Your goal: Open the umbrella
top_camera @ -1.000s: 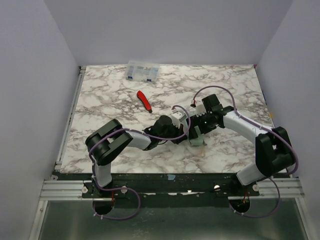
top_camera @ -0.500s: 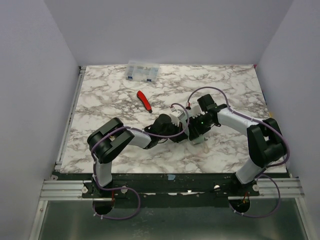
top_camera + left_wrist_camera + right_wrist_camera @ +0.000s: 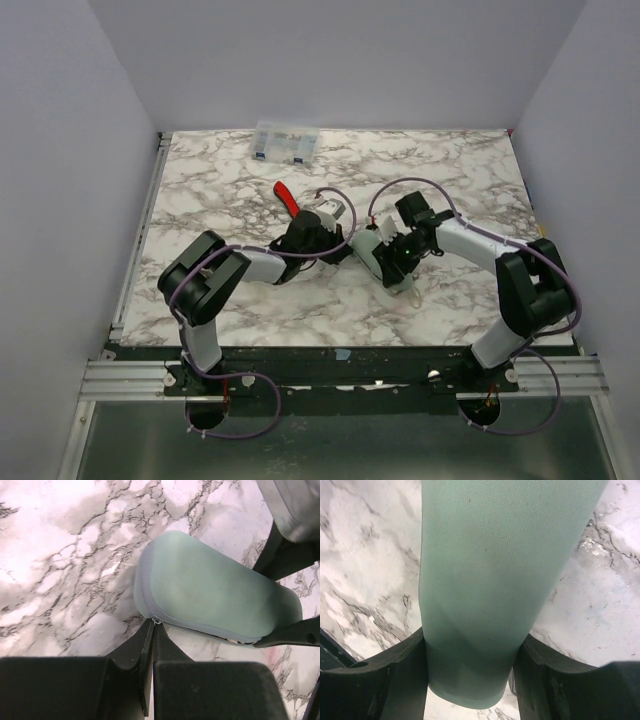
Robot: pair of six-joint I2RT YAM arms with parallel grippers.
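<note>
Umbrella now leftward, inside right gripper

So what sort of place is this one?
Likely a robot lab test cell: a marble-patterned tabletop boxed in by plain walls, with an aluminium mounting rail along its near edge.

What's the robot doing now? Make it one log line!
right jaws: clamped on pale mint-green fabric tube sleeve | left jaws: shut at sleeve's seam | canopy: not visible
</note>
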